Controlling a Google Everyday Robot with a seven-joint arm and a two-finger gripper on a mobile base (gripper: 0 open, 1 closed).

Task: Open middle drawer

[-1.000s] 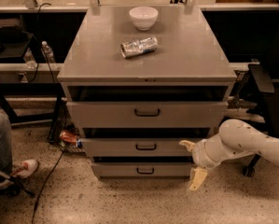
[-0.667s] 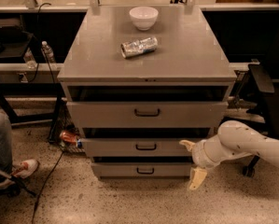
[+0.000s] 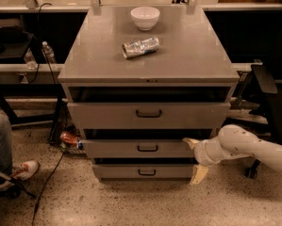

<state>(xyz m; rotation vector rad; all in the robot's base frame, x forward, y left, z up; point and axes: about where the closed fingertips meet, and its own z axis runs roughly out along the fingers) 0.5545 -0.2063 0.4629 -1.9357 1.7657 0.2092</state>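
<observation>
The grey cabinet (image 3: 187, 55) has three drawers stacked in its front. The middle drawer (image 3: 112, 149) is a wide, low grey panel with a small dark bar handle (image 3: 147, 148) at its centre. A dark gap shows above it, and none of its inside is visible. My gripper (image 3: 194, 158) is at the drawer's right end, on a white arm (image 3: 253, 147) that comes in from the right. It is open and empty. The upper finger (image 3: 189, 142) is at the middle drawer's right edge. The lower finger (image 3: 199, 174) hangs beside the bottom drawer (image 3: 117, 172).
The taller top drawer (image 3: 107, 115) is above. A white bowl (image 3: 145, 18) and a crushed silver can (image 3: 140, 47) lie on the cabinet top. A person's leg and shoe (image 3: 22, 169), cables and a red can (image 3: 70, 138) are on the floor at left. A chair base (image 3: 250, 172) is at right.
</observation>
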